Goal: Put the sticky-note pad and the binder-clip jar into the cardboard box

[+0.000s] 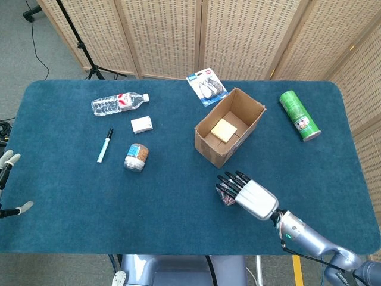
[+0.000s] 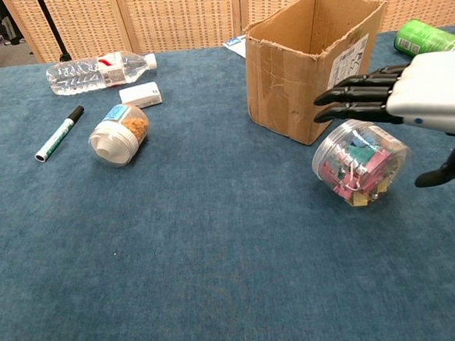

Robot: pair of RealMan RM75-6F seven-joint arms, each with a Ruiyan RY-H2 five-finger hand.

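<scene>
Head view: the sticky-note pad (image 1: 224, 130) lies inside the cardboard box (image 1: 228, 126). Just in front of the box, the binder-clip jar (image 1: 225, 192) rests on the blue desk (image 1: 178, 196), mostly covered by the right robot hand (image 1: 249, 195), fingers spread above it. Far left of the box, at the desk edge, only fingertips of the left robot hand (image 1: 8, 182) show; its state cannot be told.

Chest view: the right robot hand (image 2: 410, 103) hovers over the jar (image 2: 360, 162), fingers (image 2: 351, 97) extended and apart, thumb beside the jar, in front of the box (image 2: 310, 63).

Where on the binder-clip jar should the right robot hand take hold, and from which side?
The binder-clip jar lies on its side, lid toward the left. Probably best to wrap its round clear wall from above, where the right robot hand hovers, thumb on one flank, fingers on the other.
</scene>
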